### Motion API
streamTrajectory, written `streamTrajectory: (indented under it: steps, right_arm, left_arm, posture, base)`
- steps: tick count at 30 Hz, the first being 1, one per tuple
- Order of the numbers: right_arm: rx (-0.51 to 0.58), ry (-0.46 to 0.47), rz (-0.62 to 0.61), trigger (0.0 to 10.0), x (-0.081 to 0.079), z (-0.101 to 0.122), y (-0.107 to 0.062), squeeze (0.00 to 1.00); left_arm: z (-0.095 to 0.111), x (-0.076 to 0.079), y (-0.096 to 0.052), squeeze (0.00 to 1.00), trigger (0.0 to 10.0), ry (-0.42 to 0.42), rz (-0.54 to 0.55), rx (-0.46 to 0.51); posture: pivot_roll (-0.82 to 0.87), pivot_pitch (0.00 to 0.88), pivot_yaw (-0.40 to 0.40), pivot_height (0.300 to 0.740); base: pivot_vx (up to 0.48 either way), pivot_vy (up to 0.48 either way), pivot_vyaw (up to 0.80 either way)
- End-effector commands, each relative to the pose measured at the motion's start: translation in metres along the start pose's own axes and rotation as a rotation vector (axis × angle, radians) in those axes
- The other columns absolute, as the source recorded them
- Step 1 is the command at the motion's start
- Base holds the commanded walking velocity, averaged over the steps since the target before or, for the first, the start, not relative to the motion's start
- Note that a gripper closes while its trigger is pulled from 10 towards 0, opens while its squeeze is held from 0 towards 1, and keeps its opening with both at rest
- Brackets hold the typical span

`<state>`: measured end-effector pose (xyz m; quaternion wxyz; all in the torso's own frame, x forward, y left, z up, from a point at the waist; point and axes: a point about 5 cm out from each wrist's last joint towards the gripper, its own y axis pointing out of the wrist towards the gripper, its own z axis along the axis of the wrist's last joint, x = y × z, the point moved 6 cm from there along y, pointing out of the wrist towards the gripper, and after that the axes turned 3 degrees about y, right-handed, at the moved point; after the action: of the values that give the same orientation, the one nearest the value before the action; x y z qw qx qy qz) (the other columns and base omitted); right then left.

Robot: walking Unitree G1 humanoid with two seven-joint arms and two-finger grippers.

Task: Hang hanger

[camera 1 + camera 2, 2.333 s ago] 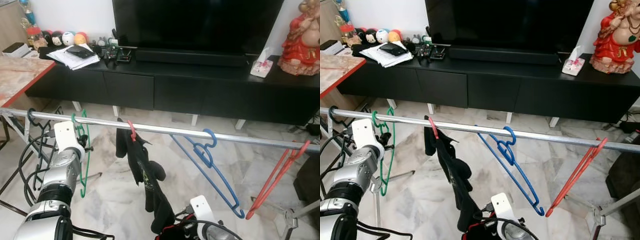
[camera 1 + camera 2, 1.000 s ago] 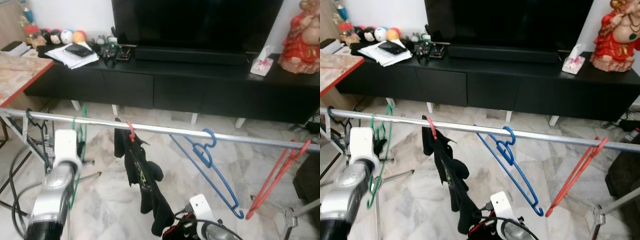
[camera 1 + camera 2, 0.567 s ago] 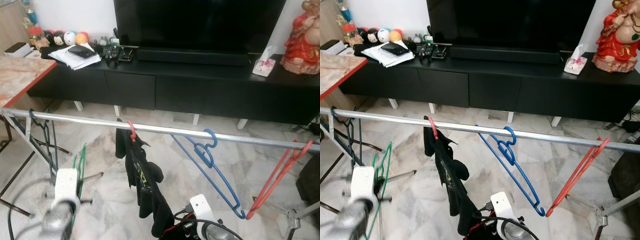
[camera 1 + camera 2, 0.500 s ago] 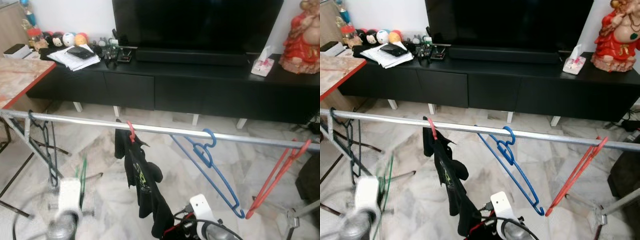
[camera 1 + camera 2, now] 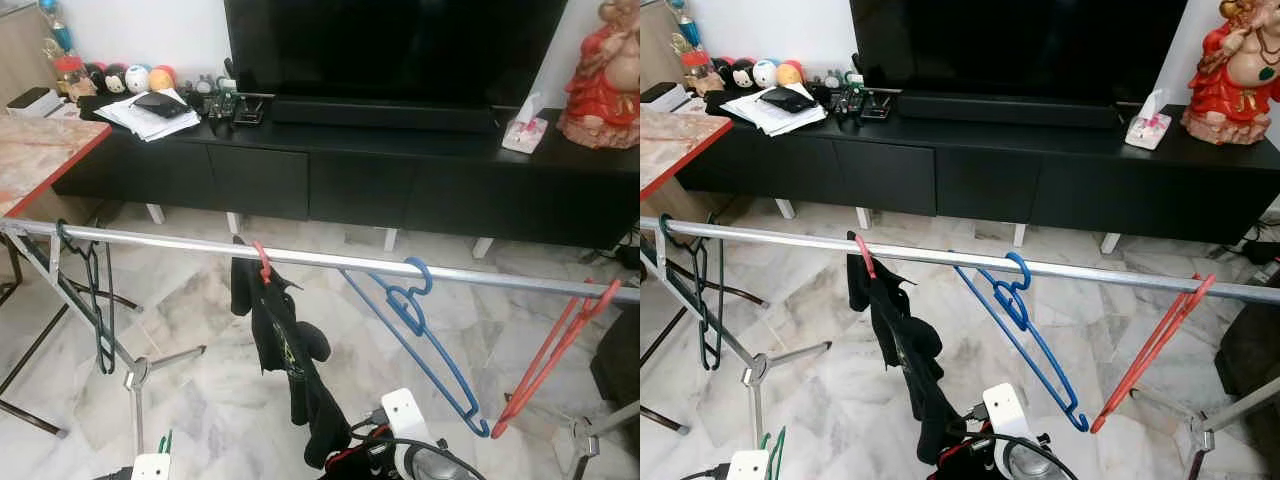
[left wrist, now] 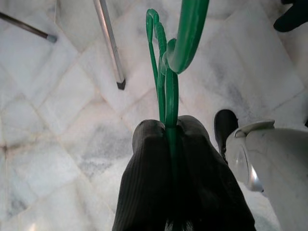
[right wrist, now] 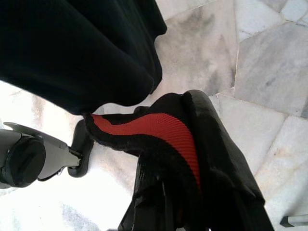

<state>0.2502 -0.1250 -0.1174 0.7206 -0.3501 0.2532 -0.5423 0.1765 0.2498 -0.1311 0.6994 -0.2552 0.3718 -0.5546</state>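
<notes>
One silver rail (image 5: 330, 260) carries four hangers: one dark hanger (image 5: 98, 300) at its left end, one pink hanger (image 5: 262, 262) holding one black garment (image 5: 285, 350), one blue hanger (image 5: 420, 330) near the middle, and one red hanger (image 5: 555, 350) at its right end. A fifth, green hanger (image 6: 166, 72) is off the rail, low over the floor. On the black TV cabinet (image 5: 350, 170): one television (image 5: 390, 45), one soundbar (image 5: 380, 112), one tissue pack (image 5: 524, 130), one red figurine (image 5: 603, 75) and four round plush toys (image 5: 130, 76).
</notes>
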Motion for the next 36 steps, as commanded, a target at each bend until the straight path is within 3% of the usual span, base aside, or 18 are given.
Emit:
streamTrajectory:
  steps: [1, 14, 32, 36]
  right_arm:
    - [0.011, 0.005, -0.002, 10.0, 0.001, 0.001, 0.000, 0.00]
    - [-0.001, 0.021, -0.021, 10.0, 0.003, -0.001, 0.000, 0.00]
    - [-0.007, 0.014, -0.014, 10.0, 0.002, -0.003, 0.000, 0.00]
    - [-0.007, 0.022, -0.014, 10.0, 0.001, -0.004, -0.001, 0.00]
  left_arm:
    - [-0.005, 0.000, 0.000, 0.00, 10.0, -0.005, 0.004, -0.010]
    - [-0.010, 0.010, 0.000, 0.00, 10.0, -0.004, -0.010, -0.021]
    - [-0.018, 0.016, -0.002, 0.00, 10.0, -0.005, -0.024, -0.041]
    - [-0.017, 0.016, -0.002, 0.00, 10.0, -0.004, -0.026, -0.040]
  posture:
    - [-0.04, 0.000, 0.030, 0.740]
    - [-0.05, 0.000, 0.030, 0.740]
    - [-0.05, 0.000, 0.036, 0.740]
    - [-0.05, 0.000, 0.035, 0.740]
  base:
    - [0.000, 0.000, 0.00]
    - [-0.170, 0.000, 0.00]
    - [-0.325, 0.000, 0.00]
    - [-0.352, 0.000, -0.69]
